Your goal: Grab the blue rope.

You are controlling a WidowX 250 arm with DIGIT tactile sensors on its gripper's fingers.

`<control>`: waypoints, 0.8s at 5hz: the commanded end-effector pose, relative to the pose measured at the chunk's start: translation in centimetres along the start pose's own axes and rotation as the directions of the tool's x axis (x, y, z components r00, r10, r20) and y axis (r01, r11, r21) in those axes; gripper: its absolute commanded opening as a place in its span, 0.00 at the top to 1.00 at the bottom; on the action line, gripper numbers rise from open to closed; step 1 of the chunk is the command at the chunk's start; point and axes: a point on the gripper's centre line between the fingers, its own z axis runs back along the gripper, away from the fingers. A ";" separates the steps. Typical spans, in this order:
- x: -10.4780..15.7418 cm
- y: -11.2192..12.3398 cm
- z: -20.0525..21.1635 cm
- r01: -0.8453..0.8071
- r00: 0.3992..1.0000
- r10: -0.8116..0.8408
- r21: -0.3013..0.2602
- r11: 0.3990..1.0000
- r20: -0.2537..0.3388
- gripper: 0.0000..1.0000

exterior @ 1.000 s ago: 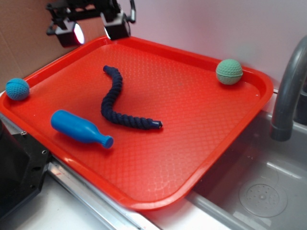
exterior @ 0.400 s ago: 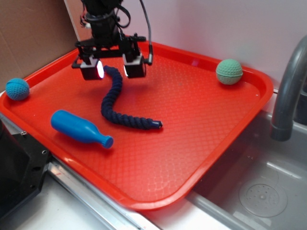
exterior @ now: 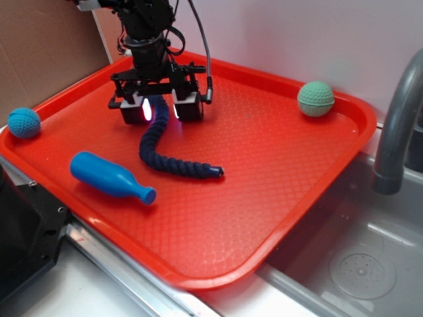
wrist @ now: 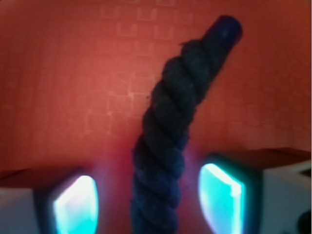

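The pincer (exterior: 159, 109) hangs wide open astride the far end of the blue rope (exterior: 160, 148), which lies wavy on the red tray (exterior: 277, 165); closing and lifting are not yet done.

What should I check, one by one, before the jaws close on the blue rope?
1. Jaws open: ok. The gripper has a clear gap on both sides of the rope.
2. Rope between the pads: ok. In the wrist view the blue rope runs up the middle, one lit pad on each side.
3. Grip place: ok, near the rope's far end, not its middle.
4. Height above the red tray: cannot tell whether the pads touch it.
5. Neighbours clear: ok. The blue bottle, teal ball and green ball lie apart from the gripper.
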 end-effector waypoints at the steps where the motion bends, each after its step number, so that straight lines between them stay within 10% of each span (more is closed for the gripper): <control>1: 0.2 0.7 0.8 -0.022 0.999 0.021 0.026 0.999 0.027 1.00; 4: 0.0 -0.5 14.2 0.274 0.961 -0.275 -0.057 0.960 -0.006 1.00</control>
